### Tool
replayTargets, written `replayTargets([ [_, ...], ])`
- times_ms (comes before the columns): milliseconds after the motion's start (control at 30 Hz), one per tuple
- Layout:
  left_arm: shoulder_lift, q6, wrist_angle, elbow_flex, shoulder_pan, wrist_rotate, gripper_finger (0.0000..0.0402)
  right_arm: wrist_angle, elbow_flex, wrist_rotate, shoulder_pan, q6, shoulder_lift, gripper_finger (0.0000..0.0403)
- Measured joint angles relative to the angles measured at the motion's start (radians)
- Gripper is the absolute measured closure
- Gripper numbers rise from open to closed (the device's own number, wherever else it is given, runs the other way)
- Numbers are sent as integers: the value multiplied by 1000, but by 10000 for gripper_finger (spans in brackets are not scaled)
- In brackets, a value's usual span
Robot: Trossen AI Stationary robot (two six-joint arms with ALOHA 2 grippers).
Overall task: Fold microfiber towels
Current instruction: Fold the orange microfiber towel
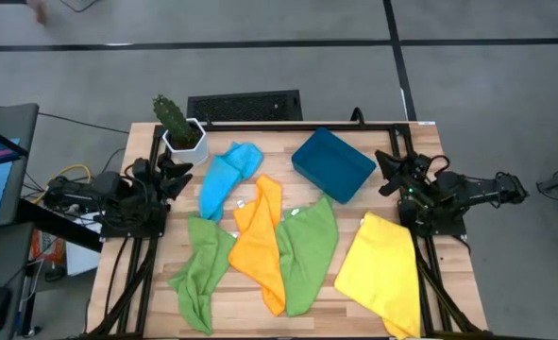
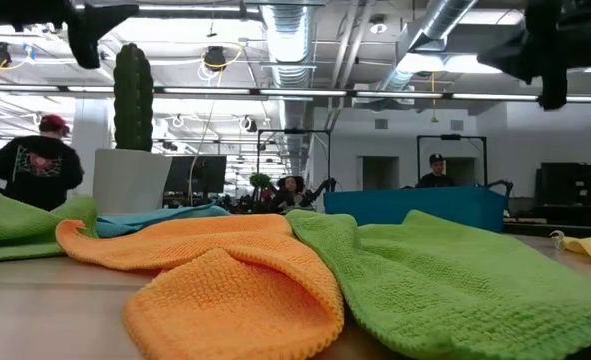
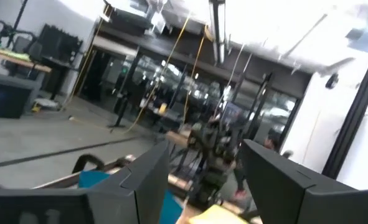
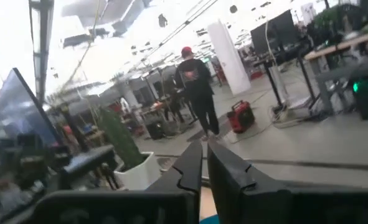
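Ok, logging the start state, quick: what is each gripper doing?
Left gripper: open, holding nothing, raised at the table's left edge.
Right gripper: nearly closed, a thin gap, holding nothing, raised at the right edge.

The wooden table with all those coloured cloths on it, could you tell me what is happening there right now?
Nothing is being handled at the moment. Five soft microfiber towels lie unfolded on the wooden table: a light blue one, an orange one, two green ones and a larger bright yellow one. The orange towel overlaps both green ones. The left claw is pulled back at its edge, fingers open and empty. The right claw waits at the opposite edge, nearly closed and empty, beside the dark teal plastic bin.
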Motion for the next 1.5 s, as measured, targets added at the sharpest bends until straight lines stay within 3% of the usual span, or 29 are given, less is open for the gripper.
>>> replayTargets([
  [200, 210, 2, -114, 129, 0, -3, 209, -155, 117, -25, 2, -47, 171, 309],
  [433, 451, 46, -182, 266, 0, 3, 209, -163, 216, -105, 0, -21, 472, 252],
  [633, 586, 113, -187, 336, 23, 5, 209, -163, 342, -164, 0, 5, 758, 217],
  [1100, 702, -77, -425, 366, 173, 29, 209, -189, 807, -263, -138, 58, 1379, 214],
  [1233, 702, -112, -485, 366, 194, 85, 209, -225, 945, -299, -186, 62, 1559, 216],
  [1500, 702, -139, -568, 366, 199, 92, 210, -348, 1197, -421, -277, 157, 1867, 216],
])
